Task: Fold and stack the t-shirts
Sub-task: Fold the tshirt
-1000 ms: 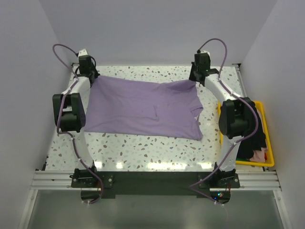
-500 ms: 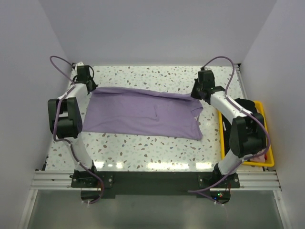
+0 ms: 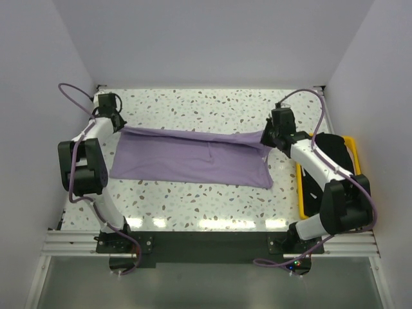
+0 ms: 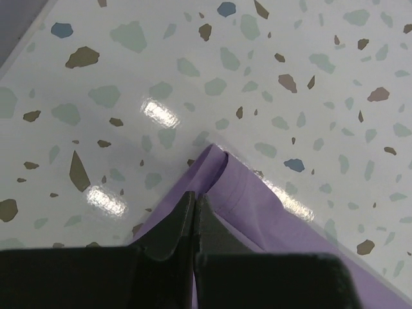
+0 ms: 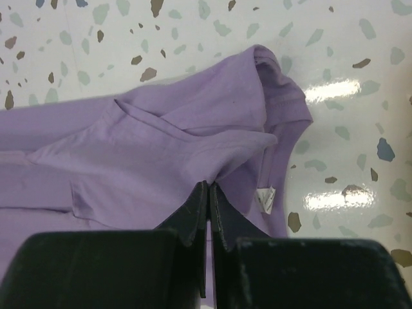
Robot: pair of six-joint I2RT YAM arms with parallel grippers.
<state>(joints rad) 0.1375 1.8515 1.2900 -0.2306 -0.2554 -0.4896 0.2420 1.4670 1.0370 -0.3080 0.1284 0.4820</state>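
- The lavender t-shirt (image 3: 193,158) lies spread across the middle of the speckled table (image 3: 212,103), held at both ends of its far edge
- The left gripper (image 4: 195,205) is pinched tight on the shirt's far left corner, and the cloth runs off to the right from its tips
- The right gripper (image 5: 209,193) is clamped on a fold just beside the collar, with the small neck label (image 5: 264,196) close by its tips
- A yellow bin (image 3: 300,193) sits just right of the shirt
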